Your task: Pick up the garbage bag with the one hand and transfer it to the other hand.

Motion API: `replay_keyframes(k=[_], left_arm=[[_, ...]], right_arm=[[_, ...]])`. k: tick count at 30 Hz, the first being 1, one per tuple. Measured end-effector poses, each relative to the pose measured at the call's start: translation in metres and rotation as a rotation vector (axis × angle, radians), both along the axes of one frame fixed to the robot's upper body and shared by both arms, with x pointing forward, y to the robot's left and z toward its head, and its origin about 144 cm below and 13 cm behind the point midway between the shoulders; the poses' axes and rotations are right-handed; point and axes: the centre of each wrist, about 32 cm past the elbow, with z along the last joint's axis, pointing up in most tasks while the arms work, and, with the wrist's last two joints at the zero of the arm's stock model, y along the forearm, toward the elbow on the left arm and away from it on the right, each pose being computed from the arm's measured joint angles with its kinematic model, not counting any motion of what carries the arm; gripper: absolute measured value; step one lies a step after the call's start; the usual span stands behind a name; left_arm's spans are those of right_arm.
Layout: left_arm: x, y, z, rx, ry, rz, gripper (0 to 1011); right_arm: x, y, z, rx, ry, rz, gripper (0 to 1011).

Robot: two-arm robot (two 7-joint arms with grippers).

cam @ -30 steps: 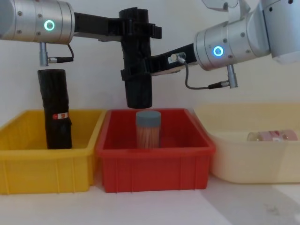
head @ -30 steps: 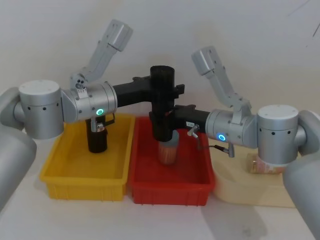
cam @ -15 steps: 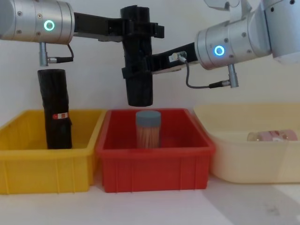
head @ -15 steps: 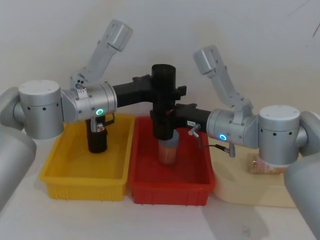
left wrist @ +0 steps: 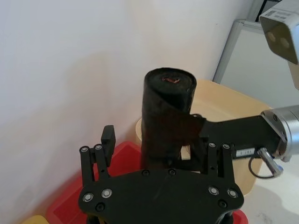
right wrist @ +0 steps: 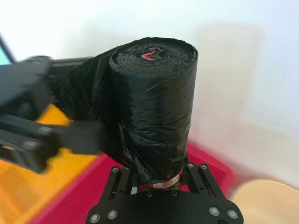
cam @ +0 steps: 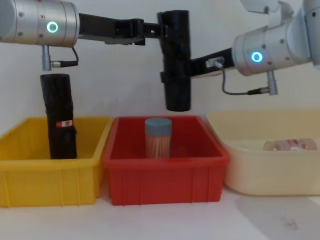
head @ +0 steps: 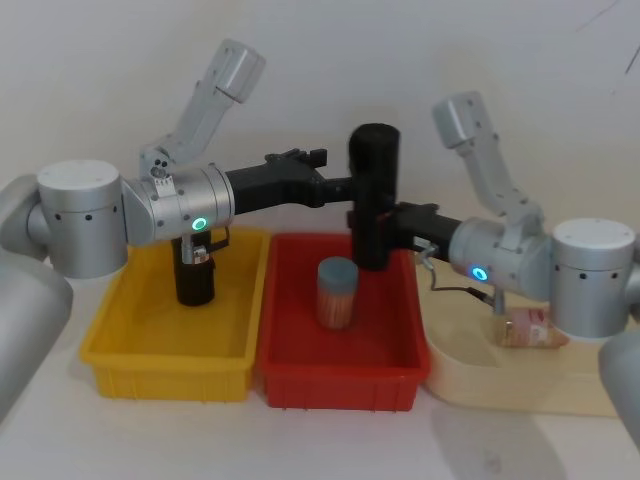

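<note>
The garbage bag (head: 374, 190), a black glossy roll, hangs upright in the air above the right side of the red bin (head: 340, 375). My right gripper (head: 372, 228) is shut on its lower half, and a red-and-white band shows at the grip (right wrist: 161, 181). In the chest view the garbage bag (cam: 176, 60) sits a short way right of my left gripper (cam: 152, 31). My left gripper (head: 308, 165) is open and holds nothing. From the left wrist, the garbage bag (left wrist: 166, 116) stands just beyond the spread fingers (left wrist: 93, 158).
A blue-lidded toothpick jar (cam: 158, 137) stands in the red bin. The yellow bin (cam: 50, 182) on the left holds a second black roll (cam: 59, 117), standing upright. A pink-lidded jar (cam: 290, 145) lies in the cream bin (cam: 270, 177) on the right.
The left gripper has let go of the garbage bag. The right gripper has carried it to the right, away from the left gripper, which stayed in place.
</note>
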Motion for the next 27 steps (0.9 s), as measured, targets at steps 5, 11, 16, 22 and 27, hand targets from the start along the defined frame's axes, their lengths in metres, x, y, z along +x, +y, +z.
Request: replay_keyframes(k=[5, 11, 16, 22, 27], left_arm=[[0.0, 0.0, 0.0, 0.0, 0.0, 0.0, 1001], [0.0, 0.0, 0.0, 0.0, 0.0, 0.0, 1001], [0.0, 0.0, 0.0, 0.0, 0.0, 0.0, 1001], [0.0, 0.0, 0.0, 0.0, 0.0, 0.0, 1001], [0.0, 0.0, 0.0, 0.0, 0.0, 0.0, 1001]], right_arm=[[0.001, -0.013, -0.002, -0.013, -0.003, -0.062, 466], [0.002, -0.035, -0.004, -0.041, -0.004, -0.16, 466], [0.002, -0.051, -0.005, -0.069, -0.003, -0.231, 466], [0.004, -0.075, -0.007, -0.111, 0.005, -0.33, 604], [0.005, -0.093, -0.009, -0.148, 0.013, -0.403, 763]])
